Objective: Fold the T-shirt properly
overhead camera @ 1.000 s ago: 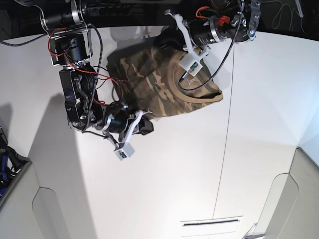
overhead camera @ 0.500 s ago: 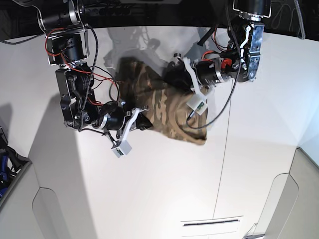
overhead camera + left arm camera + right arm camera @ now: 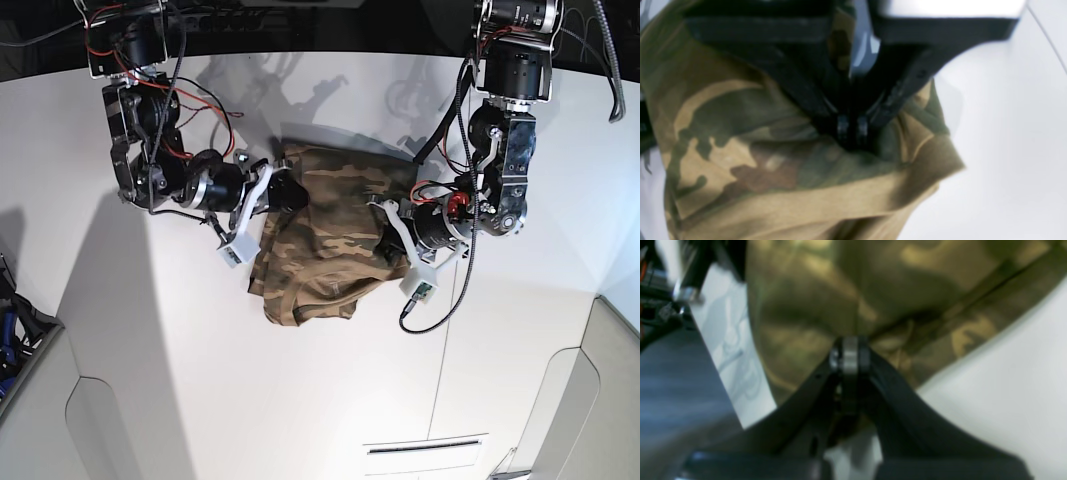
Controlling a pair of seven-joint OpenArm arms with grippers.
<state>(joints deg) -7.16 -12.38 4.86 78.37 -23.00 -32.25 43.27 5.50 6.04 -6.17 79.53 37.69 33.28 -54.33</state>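
One T-shirt [image 3: 320, 235], camouflage, is held up bunched over the white table [image 3: 300, 400] between the two arms, its far part spread and a loose lobe with the tan collar band sagging toward the camera. Two grippers, one shirt, one table, nothing else on the surface.

The left gripper [image 3: 388, 228] has its fingers [image 3: 842, 128] pinched together on cloth at the shirt's edge, on the base view's right. The right gripper [image 3: 283, 190] has its fingers [image 3: 850, 355] closed on a fold at the opposite edge. Both wrist views are blurred, so how many layers each pinch holds is probably more than one, but that can't be confirmed.

Risks:
- Thin pinch near the edge; a quick pull could slide the cloth out of one side and dump the shirt in a heap.
- If the arms pull unevenly, the fold line skews and the sagging lobe drags into a crease.
- Extra layers caught in a pinch would lift the underside too, undoing the fold.
- The slack collar end may tuck under when the cloth is laid down.
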